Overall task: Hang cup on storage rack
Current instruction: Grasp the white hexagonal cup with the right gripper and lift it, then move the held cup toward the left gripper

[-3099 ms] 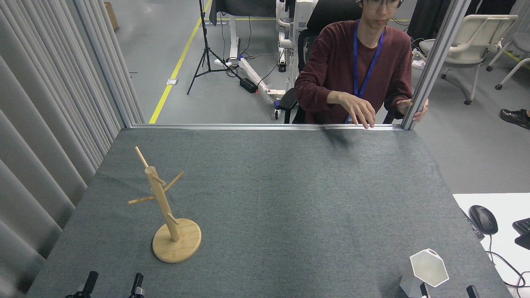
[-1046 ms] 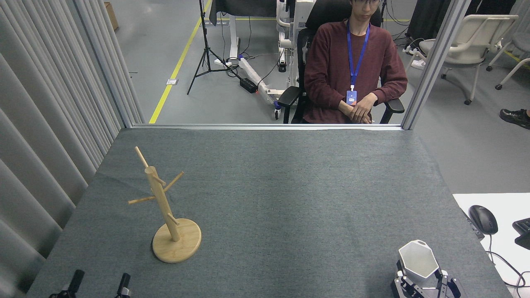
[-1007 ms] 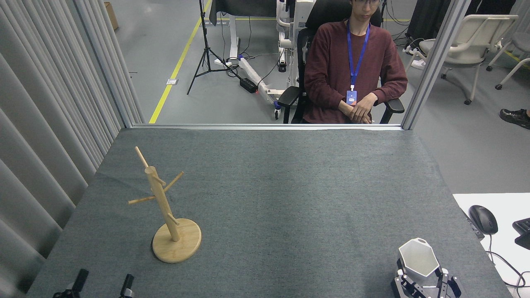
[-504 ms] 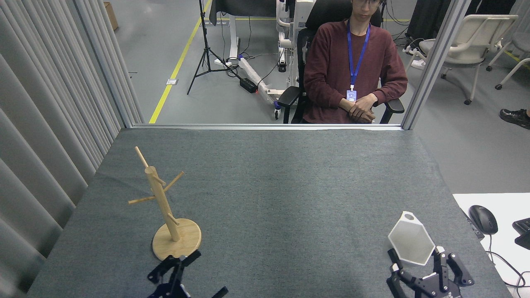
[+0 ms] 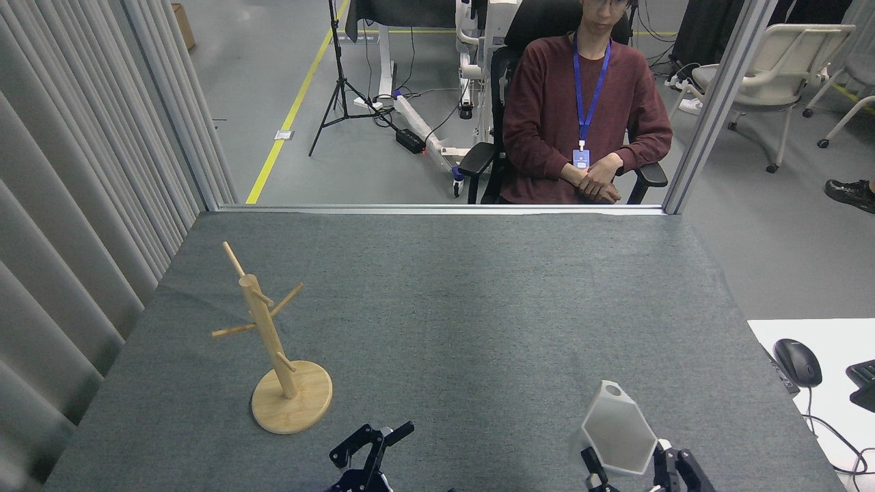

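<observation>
White cup [image 5: 618,434], nothing visible inside, gripped by right gripper [image 5: 632,465].

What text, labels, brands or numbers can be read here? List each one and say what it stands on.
No text can be read in this view.
Badge on the seated person's blue lanyard: any print on it is too small and blurred to read.
Cup, storage rack, mouse: no visible lettering or logo.
Yellow floor line: a plain stripe, no words.
</observation>
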Tool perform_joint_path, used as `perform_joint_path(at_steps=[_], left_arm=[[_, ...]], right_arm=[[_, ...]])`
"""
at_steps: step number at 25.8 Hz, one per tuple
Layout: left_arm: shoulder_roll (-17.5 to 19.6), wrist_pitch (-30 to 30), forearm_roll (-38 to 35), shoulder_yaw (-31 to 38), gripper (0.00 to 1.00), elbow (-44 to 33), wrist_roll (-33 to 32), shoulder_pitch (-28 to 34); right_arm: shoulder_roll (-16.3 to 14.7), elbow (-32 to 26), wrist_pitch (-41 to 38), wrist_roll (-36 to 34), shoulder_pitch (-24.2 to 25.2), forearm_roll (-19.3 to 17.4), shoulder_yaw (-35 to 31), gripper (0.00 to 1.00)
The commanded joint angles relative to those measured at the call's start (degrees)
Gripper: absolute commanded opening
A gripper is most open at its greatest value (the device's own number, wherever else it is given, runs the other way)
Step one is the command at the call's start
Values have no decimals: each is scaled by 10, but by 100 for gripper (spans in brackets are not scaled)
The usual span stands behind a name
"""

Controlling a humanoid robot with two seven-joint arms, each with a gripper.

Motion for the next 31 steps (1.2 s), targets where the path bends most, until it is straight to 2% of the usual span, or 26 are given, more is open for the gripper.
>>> perform_joint_path(at_steps=[1,6,12,24,31], left_arm=[[-16,-1,-17,-1,100,1,0,-3],[-17,-1,-22,-1,100,-3,0,-3],[-18,-1,-22,-1,100,-5,0,-3],[-17,9,-23,-2,100,-7,1,-3],[-17,10,-23,-1,100,-7,1,-3]], right_arm=[[11,-10,30,4,5,3,64,55],[12,-10,77,4,6,34,122,55],[21,-9,99,5,-10,56,153,55],[24,-12,136,6,-13,59,215,55],[27,-12,147,6,-13,87,239,55]])
